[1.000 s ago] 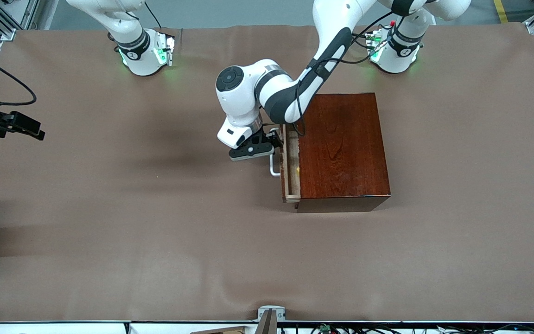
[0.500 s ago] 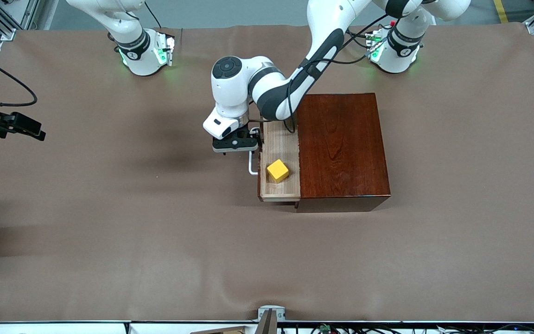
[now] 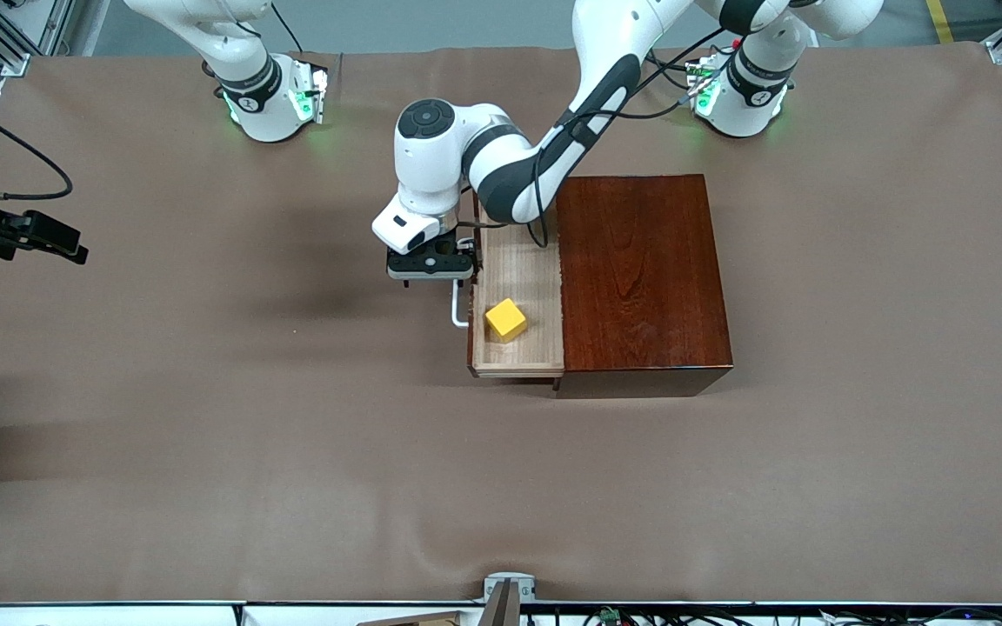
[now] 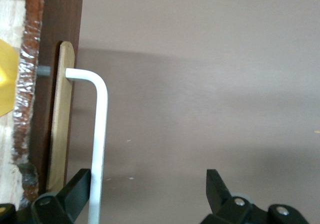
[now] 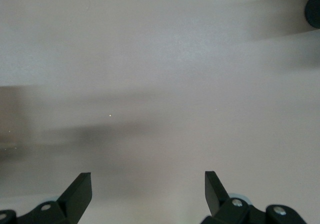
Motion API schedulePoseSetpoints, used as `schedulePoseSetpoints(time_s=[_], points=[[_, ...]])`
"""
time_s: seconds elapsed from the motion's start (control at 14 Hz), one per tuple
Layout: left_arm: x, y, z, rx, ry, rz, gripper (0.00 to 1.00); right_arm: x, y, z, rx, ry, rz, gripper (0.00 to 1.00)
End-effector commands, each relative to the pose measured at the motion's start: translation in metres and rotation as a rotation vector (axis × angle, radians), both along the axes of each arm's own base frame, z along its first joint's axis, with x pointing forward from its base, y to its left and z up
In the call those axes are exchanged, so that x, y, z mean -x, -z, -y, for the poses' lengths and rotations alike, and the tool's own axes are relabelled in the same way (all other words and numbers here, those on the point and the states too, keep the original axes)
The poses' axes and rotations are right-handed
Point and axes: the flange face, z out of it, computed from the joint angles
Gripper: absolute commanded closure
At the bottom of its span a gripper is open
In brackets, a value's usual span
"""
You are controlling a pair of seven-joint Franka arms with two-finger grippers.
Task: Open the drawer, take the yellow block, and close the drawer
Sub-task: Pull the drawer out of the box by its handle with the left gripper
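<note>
Brown cloth-covered table [image 3: 205, 452] carries a glossy reddish-brown mahogany box [image 3: 640, 278] toward the left arm's end. Its drawer, a light unfinished-wood tray [image 3: 523, 261], stands pulled out of the box toward the right arm's end, tray floor exposed, so the opening step looks done or very nearly so. The left arm reaches from its base over the drawer's front; the left gripper [image 3: 431, 265] sits at the white U-shaped bar handle [image 3: 459, 309]. In the left wrist view the jaws are spread wide, one fingertip [image 4: 80, 184] touching or just beside the white bar [image 4: 100, 144], the other well clear over bare cloth, so the bar is hooked or nudged rather than clamped. The dark drawer front [image 4: 62, 28] shows edge-on there. The small plain yellow cube [image 3: 505, 319] rests inside the tray, close to the handle side and in the half nearer the front camera, untouched; a sliver of it shows in the left wrist view [image 4: 7, 78]. The right gripper [image 5: 147, 191] waits high above the table at the right arm's end, jaws apart over bare cloth, holding nothing. Left to do, by my reckoning: lift the cube out, then push the drawer shut.
</note>
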Motion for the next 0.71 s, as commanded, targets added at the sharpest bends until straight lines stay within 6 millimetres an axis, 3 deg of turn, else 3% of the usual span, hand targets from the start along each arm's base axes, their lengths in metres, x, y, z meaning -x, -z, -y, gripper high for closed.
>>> schedulePoseSetpoints(time_s=[0.0, 0.64], points=[[0.008, -0.009, 0.023, 0.102, 0.003, 0.022, 0.00, 0.001, -0.007, 0.003, 0.009, -0.006, 0.006, 0.00], [0.019, -0.030, 0.036, 0.205, 0.011, 0.058, 0.00, 0.001, -0.007, 0.001, 0.009, -0.008, 0.005, 0.00]])
